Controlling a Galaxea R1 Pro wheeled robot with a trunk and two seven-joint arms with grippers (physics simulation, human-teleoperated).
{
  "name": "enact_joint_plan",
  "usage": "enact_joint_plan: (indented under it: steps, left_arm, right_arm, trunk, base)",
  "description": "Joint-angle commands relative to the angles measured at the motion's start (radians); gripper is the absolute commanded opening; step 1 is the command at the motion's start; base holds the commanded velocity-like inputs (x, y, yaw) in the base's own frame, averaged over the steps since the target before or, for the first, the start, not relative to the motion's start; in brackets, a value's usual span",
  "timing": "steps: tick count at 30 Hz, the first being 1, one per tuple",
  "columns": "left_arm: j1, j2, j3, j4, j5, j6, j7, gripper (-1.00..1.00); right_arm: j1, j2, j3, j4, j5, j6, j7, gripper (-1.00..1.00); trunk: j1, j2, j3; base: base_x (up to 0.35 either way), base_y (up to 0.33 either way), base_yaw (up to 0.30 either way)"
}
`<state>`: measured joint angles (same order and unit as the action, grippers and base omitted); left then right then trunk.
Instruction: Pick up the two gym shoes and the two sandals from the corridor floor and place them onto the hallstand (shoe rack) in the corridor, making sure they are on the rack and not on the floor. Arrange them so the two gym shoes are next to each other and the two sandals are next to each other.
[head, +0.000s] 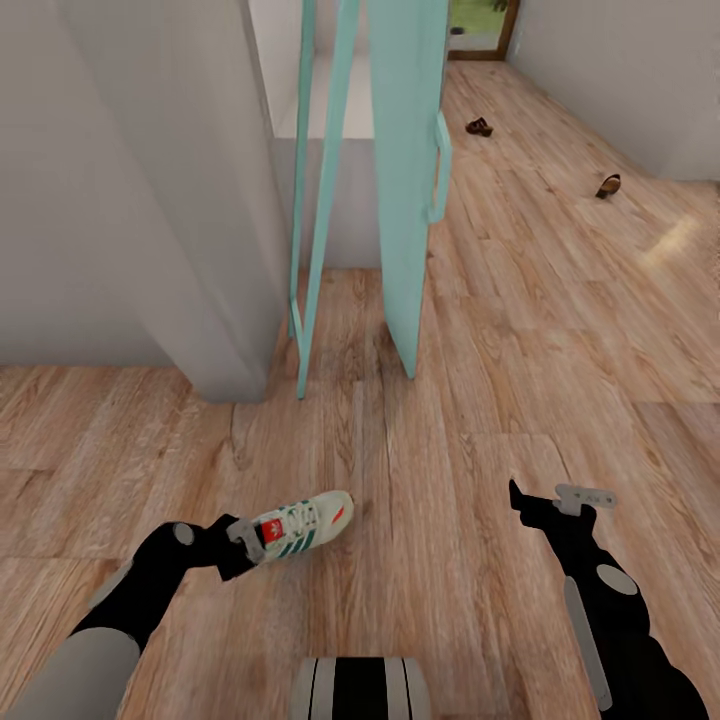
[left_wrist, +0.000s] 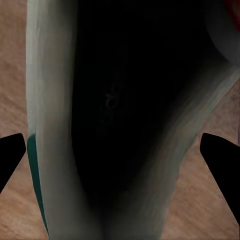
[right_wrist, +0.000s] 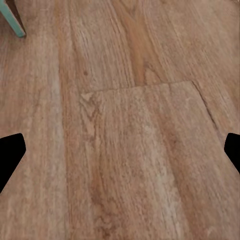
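One gym shoe (head: 303, 525), white with green stripes and a red tongue tab, sits between the fingers of my left gripper (head: 246, 541), which is shut on its heel end low over the corridor floor (head: 430, 450). Up close, the left wrist view looks into the gym shoe's dark opening and pale side (left_wrist: 55, 125), with the left gripper (left_wrist: 120, 165) closed around it. Two brown sandals lie far down the corridor, one sandal (head: 479, 126) farther and the other sandal (head: 608, 186) nearer the right wall. My right gripper (head: 520, 497) is open and holds nothing above bare planks (right_wrist: 130, 150). The hallstand is out of view.
An open teal door (head: 408, 200) and its teal frame (head: 322, 200) stand ahead at centre. A grey wall corner (head: 200, 220) juts out at the left. Wood flooring stretches to the right of the door toward a far doorway (head: 480, 25).
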<state>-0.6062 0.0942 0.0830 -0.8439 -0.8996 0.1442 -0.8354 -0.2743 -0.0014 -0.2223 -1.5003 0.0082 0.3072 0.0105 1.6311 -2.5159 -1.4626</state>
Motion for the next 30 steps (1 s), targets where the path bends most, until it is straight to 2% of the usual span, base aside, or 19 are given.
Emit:
enact_joint_plan:
  steps: [1,2,3,5,6,7,8,9,10,12,14,16,18,21,22,24,30]
  left_arm:
    - [0.000,-0.007,0.023,-0.001,-0.003,0.007,-0.007,-1.00]
    - [0.000,-0.013,0.044,-0.001,-0.003,0.008,-0.007,-1.00]
    - [0.000,-0.022,0.085,-0.001,-0.002,0.008,-0.006,-1.00]
    - [0.000,-0.027,0.127,0.000,-0.001,0.008,-0.006,-1.00]
    - [0.000,-0.031,0.168,0.000,0.000,0.008,-0.006,-1.00]
    - [0.000,-0.033,0.188,0.000,0.001,0.008,-0.006,-1.00]
    - [0.000,-0.036,0.226,0.000,0.006,0.008,-0.005,-1.00]
    - [0.000,-0.040,0.280,0.000,0.024,0.008,-0.005,-1.00]
    - [0.000,-0.041,0.297,0.000,0.032,0.008,-0.005,-1.00]
    - [0.001,-0.044,0.358,0.001,0.070,0.008,-0.002,-1.00]
    - [0.001,-0.044,0.382,0.001,0.084,0.008,0.000,-1.00]
    - [0.002,-0.045,0.423,0.001,0.102,0.008,0.019,-1.00]
    - [0.002,-0.045,0.433,0.001,0.105,0.009,0.029,-1.00]
    - [0.002,-0.045,0.457,0.000,0.109,0.015,0.055,-1.00]
    - [0.002,-0.046,0.477,0.000,0.111,0.033,0.063,-1.00]
    - [0.002,-0.047,0.494,0.000,0.112,0.057,0.067,-1.00]
    - [0.002,-0.049,0.514,-0.001,0.112,0.105,0.072,-1.00]
  right_arm:
    - [0.000,0.000,-0.001,-0.001,0.001,0.006,0.001,1.00]
    - [0.000,0.000,-0.001,-0.001,0.001,0.006,0.001,1.00]
    - [0.000,0.000,-0.002,-0.001,0.002,0.006,0.001,1.00]
    - [0.000,0.000,-0.003,-0.001,0.002,0.006,0.002,1.00]
    - [0.000,0.000,-0.002,-0.001,0.004,0.006,0.002,1.00]
    - [0.000,0.000,-0.002,-0.001,0.004,0.006,0.001,1.00]
    - [0.000,-0.001,-0.002,-0.001,0.006,0.006,0.001,1.00]
    - [0.000,-0.001,-0.003,0.000,0.008,0.006,0.001,1.00]
    - [0.000,-0.001,-0.003,0.000,0.008,0.006,0.001,1.00]
    - [0.001,-0.004,-0.003,0.001,0.010,0.006,0.000,1.00]
    - [0.001,-0.006,-0.004,0.001,0.011,0.006,0.000,1.00]
    - [0.006,-0.009,-0.005,0.002,0.015,0.005,0.000,1.00]
    - [0.012,-0.010,-0.010,0.002,0.018,0.005,0.000,1.00]
    - [0.039,-0.010,-0.047,0.002,0.026,0.004,-0.001,1.00]
    - [0.057,-0.010,-0.078,0.003,0.029,0.003,0.000,1.00]
    - [0.072,-0.009,-0.099,0.005,0.031,0.002,0.001,1.00]
    - [0.098,-0.009,-0.118,0.008,0.034,0.002,0.002,1.00]
  trunk:
    - [-0.001,0.000,0.003]
    - [-0.001,0.000,0.007]
    - [-0.001,0.000,0.011]
    - [-0.002,0.001,0.019]
    - [-0.003,0.001,0.023]
    - [-0.003,0.001,0.027]
    - [-0.004,0.002,0.030]
    - [-0.004,0.002,0.034]
    - [-0.005,0.002,0.038]
    - [-0.005,0.003,0.046]
    - [-0.006,0.003,0.054]
    - [-0.007,0.004,0.061]
    - [-0.008,0.004,0.069]
    - [-0.010,0.005,0.081]
    - [-0.010,0.005,0.085]
    - [-0.011,0.005,0.092]
    - [-0.014,0.007,0.115]
  base:
    - [0.000,0.000,0.000]
    - [0.000,0.000,0.000]
    - [0.000,0.000,0.000]
    - [0.000,0.000,0.000]
    - [0.000,0.000,0.000]
    - [0.000,0.000,0.000]
    - [0.000,0.000,0.000]
    - [0.000,0.000,0.000]
    - [0.000,0.000,0.000]
    - [0.000,0.000,0.000]
    - [0.000,0.000,0.000]
    - [0.000,0.000,0.000]
    - [0.000,0.000,0.000]
    - [0.000,0.000,0.000]
    - [0.000,0.000,0.000]
    - [0.000,0.000,0.000]
    - [0.000,0.000,0.000]
